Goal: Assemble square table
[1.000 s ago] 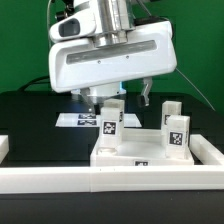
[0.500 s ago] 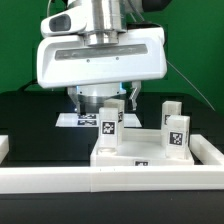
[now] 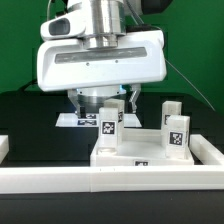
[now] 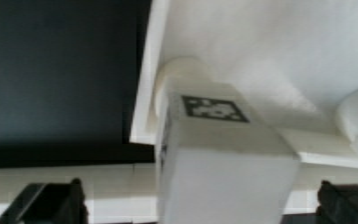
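Observation:
The white square slab (image 3: 150, 152) lies flat behind the front rail. Two white tagged legs stand upright on its left part in the exterior view. Two more tagged legs (image 3: 178, 135) (image 3: 172, 108) stand on its right part. My gripper (image 3: 110, 103) hangs right over the left legs, open, with a finger (image 3: 134, 98) on each side. In the wrist view one leg (image 4: 229, 165) fills the space between my dark fingertips (image 4: 51, 200), with a gap on both sides of my gripper (image 4: 197, 205). The slab (image 4: 265, 45) lies beyond it.
A long white border rail (image 3: 110, 181) runs along the front. The marker board (image 3: 72, 120) lies on the black table behind the slab, on the exterior view's left. A white block (image 3: 4, 146) sits at the far left edge.
The gripper has moved to the exterior view's left and settled over the left legs. Nothing else has moved in the last half second.

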### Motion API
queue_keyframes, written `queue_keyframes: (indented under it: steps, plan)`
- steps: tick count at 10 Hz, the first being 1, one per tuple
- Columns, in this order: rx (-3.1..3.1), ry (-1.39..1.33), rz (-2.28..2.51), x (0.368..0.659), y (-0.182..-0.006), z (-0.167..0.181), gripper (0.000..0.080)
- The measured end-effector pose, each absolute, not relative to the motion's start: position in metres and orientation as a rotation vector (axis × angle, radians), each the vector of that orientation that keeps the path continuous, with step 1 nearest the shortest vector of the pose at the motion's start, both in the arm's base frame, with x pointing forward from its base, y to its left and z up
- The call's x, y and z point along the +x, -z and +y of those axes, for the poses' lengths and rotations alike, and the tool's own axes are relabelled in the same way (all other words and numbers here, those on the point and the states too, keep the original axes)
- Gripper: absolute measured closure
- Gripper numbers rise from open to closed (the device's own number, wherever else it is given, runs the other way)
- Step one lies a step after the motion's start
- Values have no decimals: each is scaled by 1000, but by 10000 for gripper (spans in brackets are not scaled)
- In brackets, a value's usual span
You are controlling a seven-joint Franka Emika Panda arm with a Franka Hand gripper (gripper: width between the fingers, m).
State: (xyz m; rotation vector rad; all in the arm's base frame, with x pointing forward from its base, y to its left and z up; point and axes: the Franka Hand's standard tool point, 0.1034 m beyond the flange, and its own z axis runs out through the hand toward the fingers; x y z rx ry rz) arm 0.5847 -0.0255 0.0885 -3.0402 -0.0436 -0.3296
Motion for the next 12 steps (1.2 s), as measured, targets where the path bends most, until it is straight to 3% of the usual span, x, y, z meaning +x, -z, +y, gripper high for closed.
queue_keyframes:
  steps: [4, 5, 6, 7, 12]
  plan:
    - [-3041, 332, -73, 584, -83, -16, 151]
    - [-3043, 330, -92, 583, -81, -16, 239]
    - [-3044, 327, -118, 583, -80, -16, 423]
    - [-3046, 328, -150, 582, -79, -19, 511]
    - [-3044, 325, -123, 582, -79, -18, 511]
